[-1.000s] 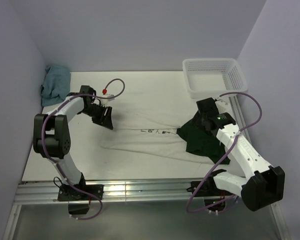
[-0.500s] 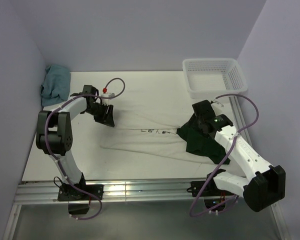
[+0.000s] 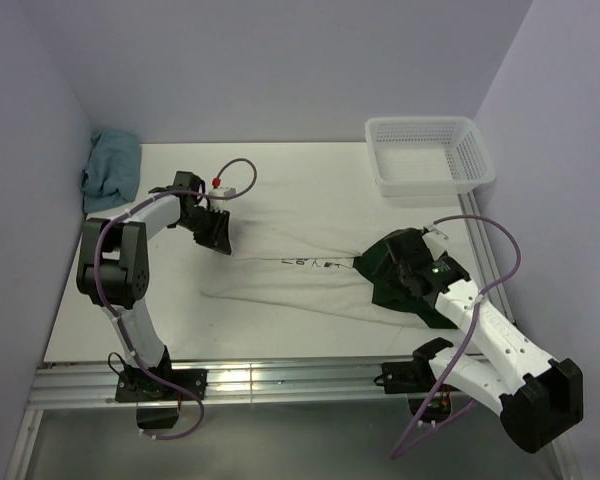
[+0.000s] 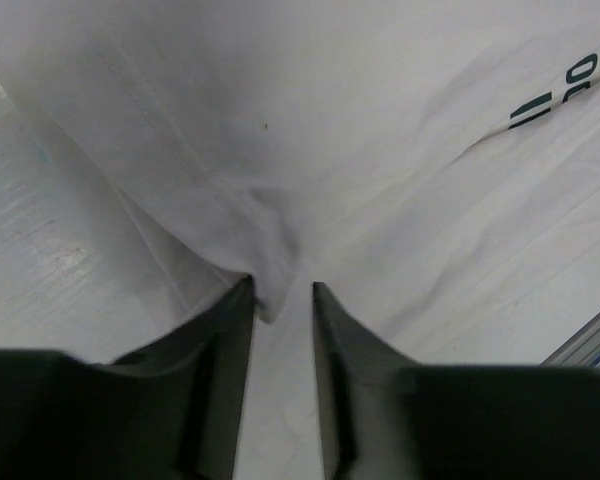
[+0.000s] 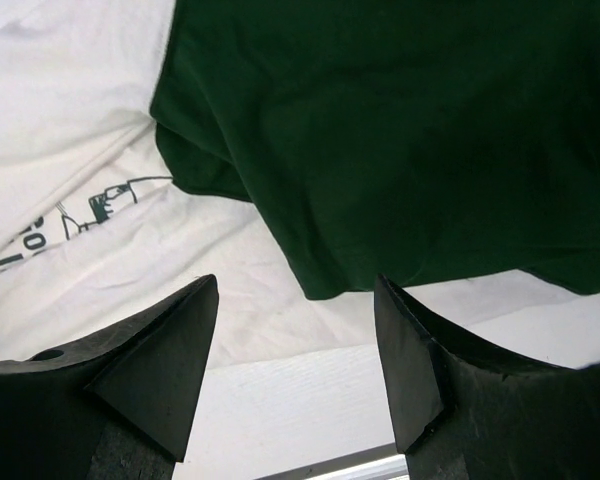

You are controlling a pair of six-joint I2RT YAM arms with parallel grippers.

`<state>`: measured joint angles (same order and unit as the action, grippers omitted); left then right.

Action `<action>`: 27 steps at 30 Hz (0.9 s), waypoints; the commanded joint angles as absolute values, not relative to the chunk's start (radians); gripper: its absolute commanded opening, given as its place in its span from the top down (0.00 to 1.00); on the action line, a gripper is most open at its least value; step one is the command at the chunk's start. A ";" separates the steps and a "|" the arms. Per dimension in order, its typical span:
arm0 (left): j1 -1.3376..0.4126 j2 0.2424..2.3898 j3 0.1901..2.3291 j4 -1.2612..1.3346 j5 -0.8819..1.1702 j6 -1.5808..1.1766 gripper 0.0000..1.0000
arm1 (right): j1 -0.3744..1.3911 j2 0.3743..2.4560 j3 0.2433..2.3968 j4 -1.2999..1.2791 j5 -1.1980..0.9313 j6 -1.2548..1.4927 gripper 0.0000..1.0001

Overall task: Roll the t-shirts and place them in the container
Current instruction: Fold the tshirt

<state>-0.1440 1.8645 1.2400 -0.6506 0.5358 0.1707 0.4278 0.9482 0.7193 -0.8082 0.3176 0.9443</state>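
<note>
The shirt (image 3: 290, 285) lies across the bench (image 3: 110, 310), green sleeve (image 5: 400, 130) at 3 o'clock. The left end effector (image 4: 281, 300) is closing on its 9 o'clock hem. The right end effector (image 5: 295, 300) hangs spread above the sleeve and should grip squarely before rolling.

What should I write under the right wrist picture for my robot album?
Open right claw poised over the green sleeve of a white shirt.

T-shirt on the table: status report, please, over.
Left fingers closing on t-shirt edge. Right fingers open over green sleeve. T-shirt spread out, not yet rolled. Basket and teal cloth apart from it.
</note>
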 commanded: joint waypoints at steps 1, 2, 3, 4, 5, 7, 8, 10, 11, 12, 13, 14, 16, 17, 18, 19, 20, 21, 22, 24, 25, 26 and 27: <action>-0.147 1.865 1.252 -0.630 0.528 0.164 0.72 | 0.437 0.913 0.678 -0.802 0.315 0.977 0.29; -0.147 1.864 1.253 -0.632 0.526 0.163 0.76 | 0.437 0.911 0.670 -0.799 0.313 0.979 0.29; -0.147 1.861 1.255 -0.632 0.525 0.164 0.79 | 0.436 0.911 0.661 -0.792 0.310 0.982 0.29; -0.147 1.859 1.256 -0.632 0.522 0.164 0.85 | 0.437 0.914 0.644 -0.784 0.304 0.986 0.29; -0.147 1.853 1.261 -0.635 0.519 0.166 0.89 | 0.439 0.920 0.638 -0.779 0.299 0.986 0.29; -0.147 1.848 1.266 -0.637 0.511 0.166 0.97 | 0.437 0.931 0.621 -0.762 0.299 0.991 0.29; -0.147 1.842 1.272 -0.641 0.508 0.167 0.99 | 0.437 0.946 0.617 -0.756 0.302 0.992 0.29; -0.147 1.835 1.275 -0.644 0.508 0.167 1.00 | 0.437 0.962 0.606 -0.750 0.305 0.997 0.29; -0.147 1.827 1.278 -0.647 0.509 0.166 1.00 | 0.437 0.974 0.603 -0.746 0.305 0.999 0.28; -0.147 1.824 1.278 -0.649 0.508 0.167 1.00 | 0.437 0.980 0.592 -0.733 0.304 0.999 0.28; -0.147 1.821 1.279 -0.649 0.506 0.166 1.00 | 0.437 0.985 0.586 -0.727 0.304 1.000 0.28; -0.144 1.815 1.282 -0.649 0.505 0.164 1.00 | 0.437 0.995 0.581 -0.718 0.301 0.999 0.28; -0.138 1.803 1.287 -0.653 0.508 0.163 1.00 | 0.437 1.012 0.566 -0.707 0.301 1.003 0.28; -0.134 1.799 1.290 -0.657 0.508 0.163 1.00 | 0.437 1.017 0.560 -0.707 0.302 1.005 0.28; -0.130 1.796 1.293 -0.663 0.511 0.164 1.00 | 0.437 1.023 0.554 -0.706 0.305 1.005 0.28; -0.127 1.795 1.298 -0.667 0.512 0.167 1.00 | 0.439 1.032 0.548 -0.703 0.305 1.008 0.28; -0.121 1.789 1.302 -0.670 0.512 0.167 1.00 | 0.437 1.035 0.546 -0.701 0.307 1.009 0.27; -0.118 1.787 1.305 -0.678 0.512 0.170 0.99 | 0.436 1.040 0.542 -0.704 0.313 1.014 0.27; -0.115 1.786 1.308 -0.680 0.512 0.172 1.00 | 0.436 1.046 0.541 -0.706 0.316 1.015 0.27; -0.104 1.784 1.316 -0.687 0.515 0.178 1.00 | 0.436 1.049 0.538 -0.713 0.324 1.017 0.27; -0.100 1.783 1.321 -0.696 0.520 0.179 1.00 | 0.436 1.048 0.538 -0.716 0.325 1.019 0.27; -0.094 1.779 1.321 -0.699 0.520 0.183 1.00 | 0.436 1.045 0.538 -0.721 0.328 1.019 0.27; -0.091 1.778 1.321 -0.703 0.522 0.184 1.00 | 0.434 1.045 0.535 -0.721 0.328 1.022 0.28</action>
<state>-0.1066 1.8240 1.2839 -0.6777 0.5076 0.1642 0.4297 1.0470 0.5457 -0.7254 0.2951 1.0016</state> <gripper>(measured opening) 0.014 0.726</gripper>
